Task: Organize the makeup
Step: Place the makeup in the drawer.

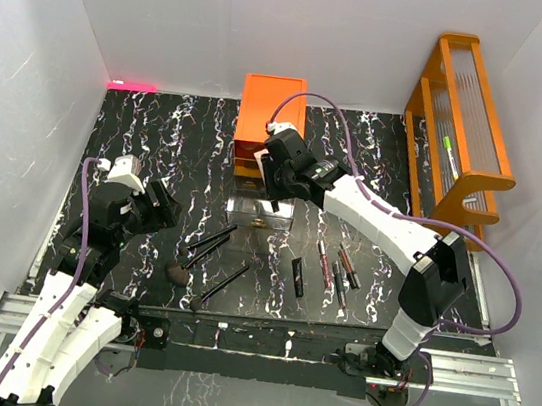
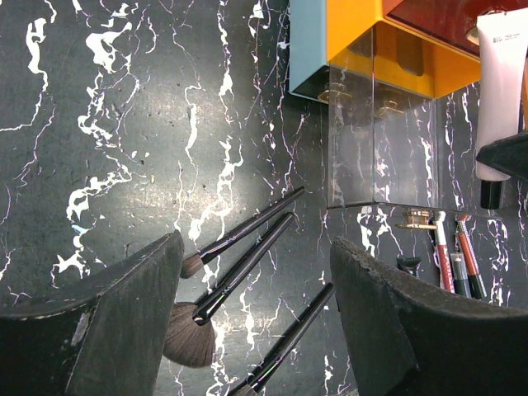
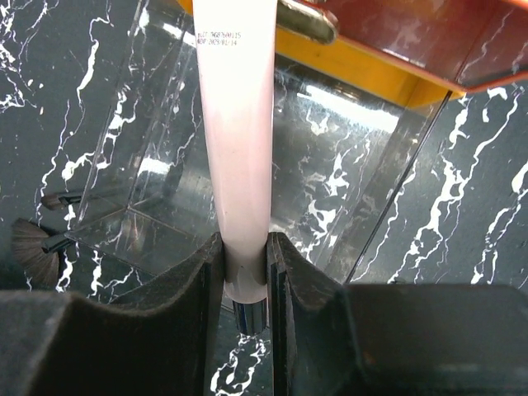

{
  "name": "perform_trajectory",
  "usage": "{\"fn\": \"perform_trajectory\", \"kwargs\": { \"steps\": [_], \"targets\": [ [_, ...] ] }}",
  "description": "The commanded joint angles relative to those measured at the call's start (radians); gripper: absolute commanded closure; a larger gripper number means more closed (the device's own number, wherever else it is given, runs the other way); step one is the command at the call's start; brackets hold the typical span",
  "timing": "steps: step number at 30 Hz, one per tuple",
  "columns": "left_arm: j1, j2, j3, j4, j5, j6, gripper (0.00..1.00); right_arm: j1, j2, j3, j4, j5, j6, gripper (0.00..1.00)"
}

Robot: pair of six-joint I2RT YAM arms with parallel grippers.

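My right gripper (image 3: 245,264) is pinching a pale pink tube (image 3: 238,148) near its cap end, with both fingers pressed flat against its sides. The tube is long and smooth, with a line of small dark print near its far end. A dark, shiny cap (image 3: 247,315) pokes out just past my fingers. The tube hangs over the clear drawer (image 3: 355,173), which stands pulled out from the orange drawer chest (image 1: 272,112).

My left gripper (image 2: 256,247) is spread wide and holds nothing, hovering over the black marbled table (image 2: 99,124). Below it lie three long black brushes (image 2: 247,266) with brown heads, close together at a slant. Several slim tubes and pencils (image 1: 328,265) lie on the table to the right of the drawer.
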Motion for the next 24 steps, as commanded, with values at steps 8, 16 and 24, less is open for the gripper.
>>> {"fn": "perform_trajectory", "kwargs": {
  "steps": [8,16,24],
  "targets": [
    [0.002,-0.005,-0.007,-0.005,-0.01,-0.002,0.3,0.054,0.025,0.077,0.083,0.124,-0.17,0.73],
    [0.002,-0.001,-0.006,-0.005,-0.011,-0.003,0.3,0.09,0.094,0.11,0.063,0.169,-0.269,0.72],
    [0.003,-0.003,-0.007,-0.007,-0.013,-0.003,0.3,0.103,0.155,0.137,0.033,0.242,-0.311,0.72]
  ]
}}
